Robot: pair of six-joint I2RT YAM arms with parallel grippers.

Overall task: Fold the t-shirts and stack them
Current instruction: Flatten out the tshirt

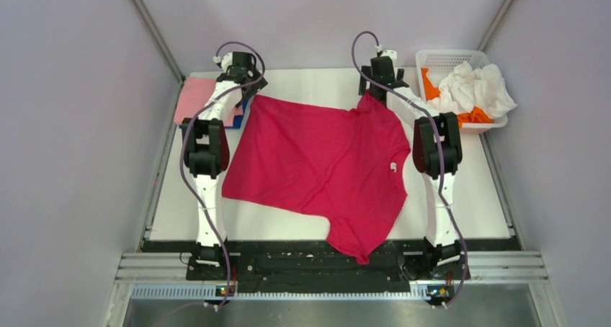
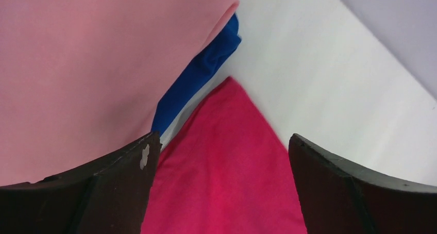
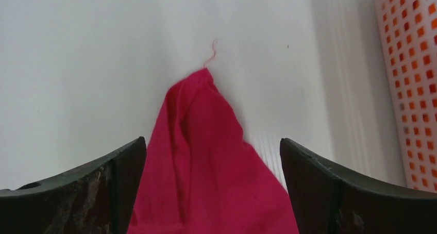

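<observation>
A crimson-red t-shirt lies spread flat on the white table, its white neck label at the right and one sleeve hanging over the near edge. My left gripper is open over the shirt's far left corner; in the left wrist view that corner lies between the fingers. My right gripper is open over the far right corner, which shows in the right wrist view as bunched cloth between the fingers. A folded light pink shirt lies on a blue one at the back left.
A white mesh basket at the back right holds a white shirt and an orange one. Grey walls close in the table on the left, right and back. The pink and blue stack lies just left of my left gripper.
</observation>
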